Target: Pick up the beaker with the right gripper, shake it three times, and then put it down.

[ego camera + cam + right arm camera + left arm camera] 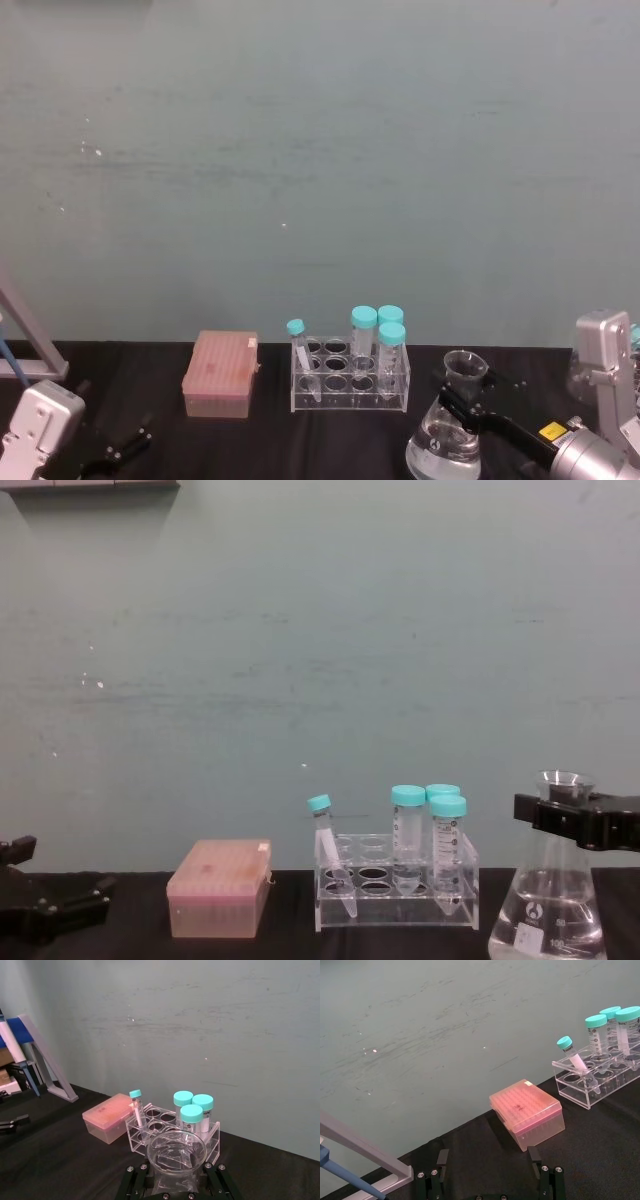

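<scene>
Partly cropped, beaker (548, 905) neck clamped by right gripper (545, 815), base cut off.

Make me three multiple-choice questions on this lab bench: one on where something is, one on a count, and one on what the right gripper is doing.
1. The pink box stands:
A) to the left of the rack
B) on top of it
C) to its right

2. Teal-capped tubes in the rack:
A) two
B) four
C) six

3. The right gripper is:
A) open above the rack
B) holding a tube
C) shut around the neck of the beaker

Answers:
1 A, the head view shows the box on the table beside the rack's left end.
2 B, three large tubes stand in it and a small one leans.
3 C, its black jaws sit on either side of the neck, just under the flared rim.
</scene>
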